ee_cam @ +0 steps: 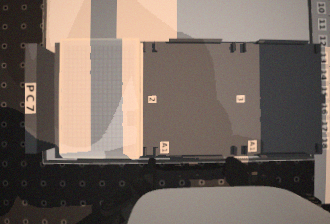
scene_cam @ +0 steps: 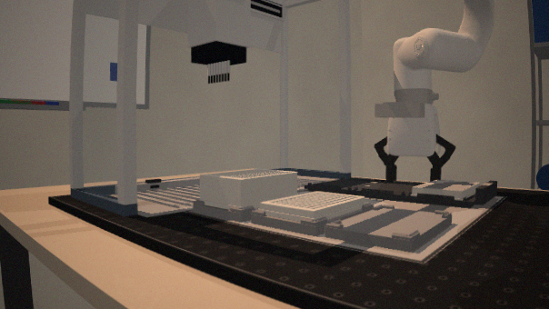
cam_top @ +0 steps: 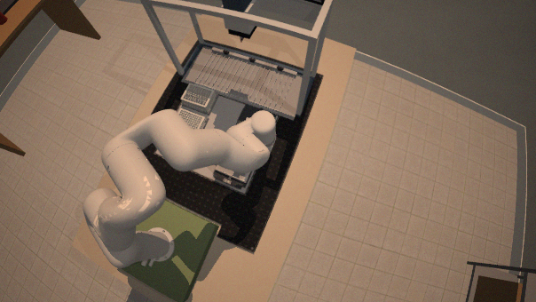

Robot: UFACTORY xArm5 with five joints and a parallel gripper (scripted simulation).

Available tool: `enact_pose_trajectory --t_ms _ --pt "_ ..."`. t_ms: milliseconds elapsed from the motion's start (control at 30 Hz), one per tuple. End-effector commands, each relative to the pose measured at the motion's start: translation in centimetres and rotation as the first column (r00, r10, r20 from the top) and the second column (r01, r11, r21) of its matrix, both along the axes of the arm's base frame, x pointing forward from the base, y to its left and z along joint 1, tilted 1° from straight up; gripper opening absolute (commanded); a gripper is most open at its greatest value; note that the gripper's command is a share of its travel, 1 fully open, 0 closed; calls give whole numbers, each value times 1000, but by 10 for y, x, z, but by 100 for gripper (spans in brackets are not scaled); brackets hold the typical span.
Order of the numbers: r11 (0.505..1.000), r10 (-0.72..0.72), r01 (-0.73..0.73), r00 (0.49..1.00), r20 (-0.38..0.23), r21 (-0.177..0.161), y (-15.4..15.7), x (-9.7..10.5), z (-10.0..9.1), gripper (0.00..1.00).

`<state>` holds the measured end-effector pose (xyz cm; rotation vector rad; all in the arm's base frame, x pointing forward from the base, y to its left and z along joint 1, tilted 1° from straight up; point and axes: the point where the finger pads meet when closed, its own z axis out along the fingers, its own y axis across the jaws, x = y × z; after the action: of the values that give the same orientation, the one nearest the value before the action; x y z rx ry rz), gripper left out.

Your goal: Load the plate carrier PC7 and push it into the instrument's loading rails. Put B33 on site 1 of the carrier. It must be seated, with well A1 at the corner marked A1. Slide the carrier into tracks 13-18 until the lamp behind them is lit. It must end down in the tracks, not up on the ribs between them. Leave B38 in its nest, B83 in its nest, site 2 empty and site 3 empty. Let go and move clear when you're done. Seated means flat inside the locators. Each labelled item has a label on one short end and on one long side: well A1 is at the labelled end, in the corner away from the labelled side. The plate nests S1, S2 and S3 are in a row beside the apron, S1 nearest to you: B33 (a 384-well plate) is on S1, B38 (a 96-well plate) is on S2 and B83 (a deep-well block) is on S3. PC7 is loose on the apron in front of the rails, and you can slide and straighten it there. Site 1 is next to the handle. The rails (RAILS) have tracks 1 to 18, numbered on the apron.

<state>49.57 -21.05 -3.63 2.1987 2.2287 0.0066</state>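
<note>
The dark carrier PC7 [ee_cam: 187, 97] lies on the apron, its handle label [ee_cam: 30, 98] away from the rails. A pale fine-welled plate, B33 [ee_cam: 99, 97], lies on the site next to the handle and looks flat; its label is not visible. Sites 2 [ee_cam: 152, 99] and 3 [ee_cam: 240, 98] are bare. The carrier's far end reaches the track numbers [ee_cam: 324, 100]. My gripper [scene_cam: 413, 172] is open and empty, just above the carrier [scene_cam: 409, 189] beside B33 [scene_cam: 447, 188]. B38 [scene_cam: 314, 202] and B83 [scene_cam: 247, 188] sit in their nests. Nest S1 [scene_cam: 391, 226] is bare.
The rails [cam_top: 248, 79] lie under the instrument's white frame, with three dark lamps [cam_top: 252, 59] behind them. The pipetting head [scene_cam: 218, 61] hangs over the rails. My arm [cam_top: 191, 144] hides most of the carrier in the overhead view.
</note>
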Motion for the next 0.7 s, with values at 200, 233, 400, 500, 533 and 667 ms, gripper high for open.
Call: enact_pose_trajectory --t_ms 200,233,400,500,533,667 --pt "1000 0 0 1000 3 -1 -4 1 2 100" --pt "1000 0 0 1000 3 -2 -5 1 2 100" --pt "1000 0 0 1000 3 -2 -8 1 2 100" --pt "1000 0 0 1000 3 -2 -10 1 2 100" --pt "1000 0 0 1000 3 -2 -11 2 2 100" --pt "1000 0 0 1000 3 -2 -14 2 2 100"
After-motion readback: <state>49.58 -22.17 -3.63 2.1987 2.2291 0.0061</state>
